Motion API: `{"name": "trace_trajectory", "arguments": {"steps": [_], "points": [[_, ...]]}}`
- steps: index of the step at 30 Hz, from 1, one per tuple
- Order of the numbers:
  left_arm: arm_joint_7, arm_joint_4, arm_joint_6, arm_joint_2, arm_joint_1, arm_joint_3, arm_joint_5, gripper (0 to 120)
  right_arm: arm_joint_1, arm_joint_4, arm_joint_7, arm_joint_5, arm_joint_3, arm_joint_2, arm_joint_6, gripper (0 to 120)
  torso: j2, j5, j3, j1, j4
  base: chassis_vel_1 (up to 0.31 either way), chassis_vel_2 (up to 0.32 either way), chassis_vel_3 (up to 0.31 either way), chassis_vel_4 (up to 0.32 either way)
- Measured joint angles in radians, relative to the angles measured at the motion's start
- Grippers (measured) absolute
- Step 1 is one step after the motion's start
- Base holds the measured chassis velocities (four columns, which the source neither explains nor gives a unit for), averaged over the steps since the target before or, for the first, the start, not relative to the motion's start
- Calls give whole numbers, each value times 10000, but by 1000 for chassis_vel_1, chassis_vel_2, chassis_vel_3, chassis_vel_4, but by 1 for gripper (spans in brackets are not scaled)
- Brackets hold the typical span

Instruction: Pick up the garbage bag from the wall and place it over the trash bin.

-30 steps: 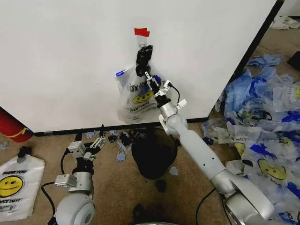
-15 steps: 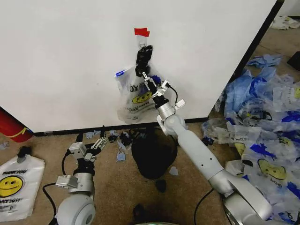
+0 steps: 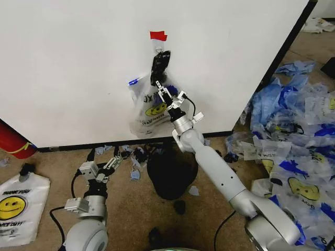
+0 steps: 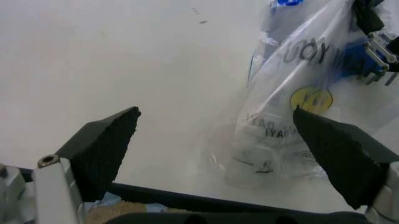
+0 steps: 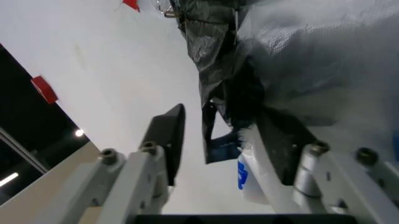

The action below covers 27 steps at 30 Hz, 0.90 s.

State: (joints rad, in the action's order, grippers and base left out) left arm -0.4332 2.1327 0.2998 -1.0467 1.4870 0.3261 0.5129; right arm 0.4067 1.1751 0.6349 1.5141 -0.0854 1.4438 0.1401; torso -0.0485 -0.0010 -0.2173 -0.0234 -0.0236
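The garbage bag [image 3: 148,111], see-through with a yellow smiley, hangs on the wall [image 3: 73,68] under a piece of red tape [image 3: 158,35]. Its dark bunched neck [image 3: 159,64] runs up to a hook. My right gripper [image 3: 163,90] is closing at the bag's upper part, just below the neck. In the right wrist view the dark neck [image 5: 217,70] lies between the closing fingers [image 5: 169,135]. The trash bin [image 3: 171,172], black mesh, stands on the floor below the bag. My left gripper [image 3: 108,160] hangs low and open, apart from the bag [image 4: 288,93].
A red cylinder [image 3: 12,141] leans at the wall's left end. An opaque white smiley bag [image 3: 18,205] lies on the floor at the left. A heap of plastic bags [image 3: 293,141] covers the floor on the right. Blue scraps [image 3: 134,155] litter the wall's base.
My right gripper has crept to the left along the bag, closer to its dark neck. The left arm has barely shifted.
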Motion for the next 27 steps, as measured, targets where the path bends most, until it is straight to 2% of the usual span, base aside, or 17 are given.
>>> {"name": "trace_trajectory", "arguments": {"steps": [1,2,4,10,27], "points": [[0,-3,1,-6,2,-9,-1,98,-3,-1,0,-2,3,-5,3,36,0,1,0,0,0,0,0,0,0],[0,-12,3,-13,7,-28,-7,98,-7,-1,-5,-2,12,-16,8,29,0,0,0,0,1,0,0,0,0],[0,-34,10,-17,10,-55,-33,98,-9,1,-24,-2,22,-41,12,26,0,0,0,0,0,0,0,0,0],[-1,-68,31,-52,-22,-190,-93,98,29,15,-45,-14,39,-68,39,1,0,0,0,0,0,0,0,0,0],[-20,-157,46,-40,-72,-286,-125,98,302,589,-200,-111,35,-471,231,0,0,0,0,0,0,0,0,0,0]]}}
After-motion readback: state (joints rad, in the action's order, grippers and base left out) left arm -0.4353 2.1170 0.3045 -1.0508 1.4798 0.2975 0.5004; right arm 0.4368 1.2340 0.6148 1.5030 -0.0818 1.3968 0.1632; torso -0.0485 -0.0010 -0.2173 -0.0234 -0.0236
